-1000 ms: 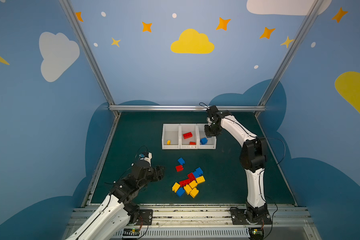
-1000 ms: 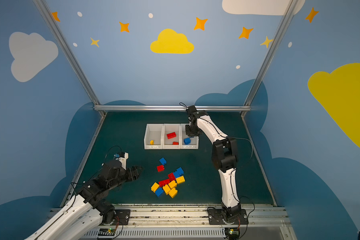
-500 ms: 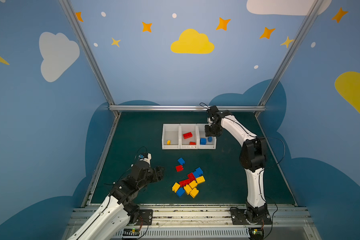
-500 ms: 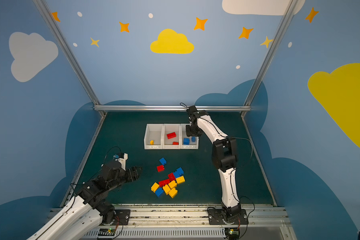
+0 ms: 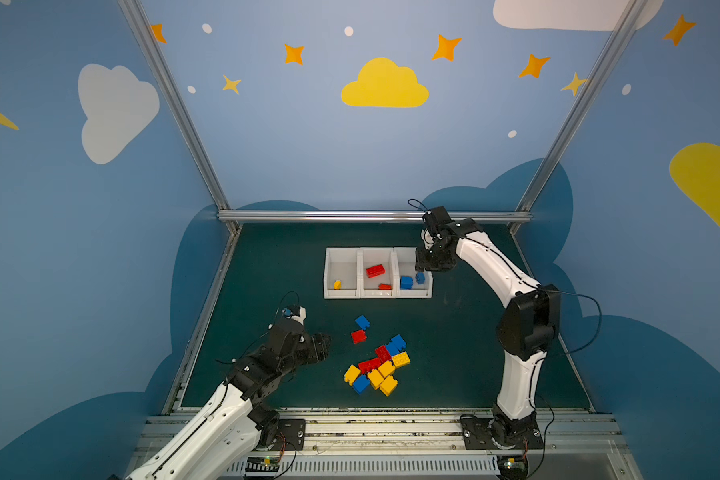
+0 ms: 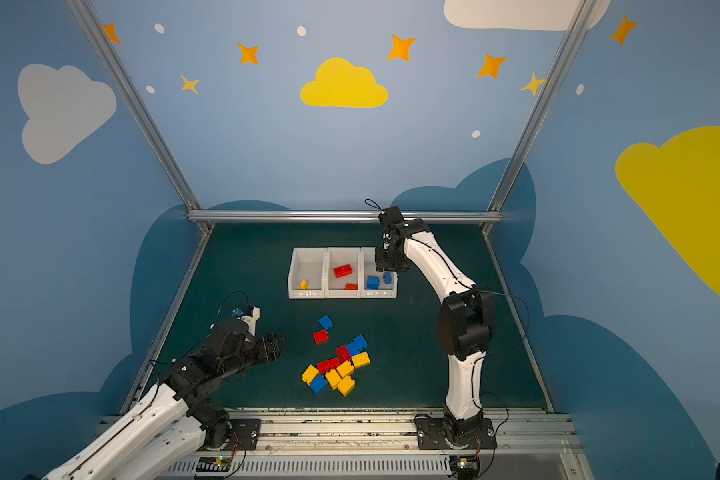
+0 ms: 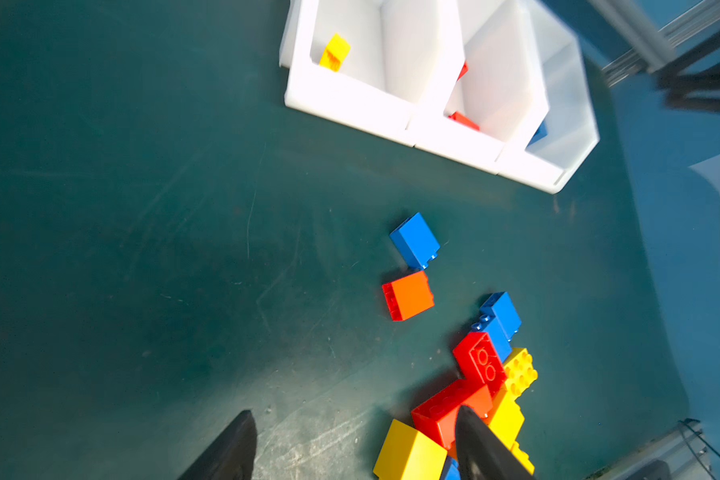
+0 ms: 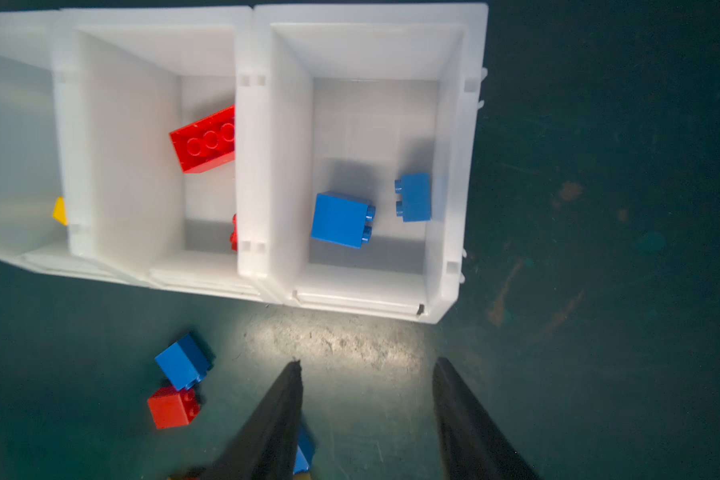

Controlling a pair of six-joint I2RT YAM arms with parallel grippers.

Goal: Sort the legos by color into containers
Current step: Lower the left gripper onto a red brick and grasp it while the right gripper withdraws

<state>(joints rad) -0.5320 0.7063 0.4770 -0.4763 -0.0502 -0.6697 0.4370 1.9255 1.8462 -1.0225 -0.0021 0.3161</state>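
Right end effector [image 8: 366, 419] spread and empty above bin row [image 5: 377, 294]; two blue bricks [image 8: 341, 219] in the rightmost bin. Left end effector [image 7: 354, 449] spread beside loose brick pile [image 5: 377, 365] on desk [image 5: 267, 270].

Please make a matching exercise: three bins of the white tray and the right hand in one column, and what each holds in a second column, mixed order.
Column 1:
1. left bin
2. middle bin
3. right bin
4. right hand

Column 2:
A. two blue bricks
B. nothing, jaws apart
C. one yellow brick
D. two red bricks

Pairs: 1-C, 2-D, 3-A, 4-B
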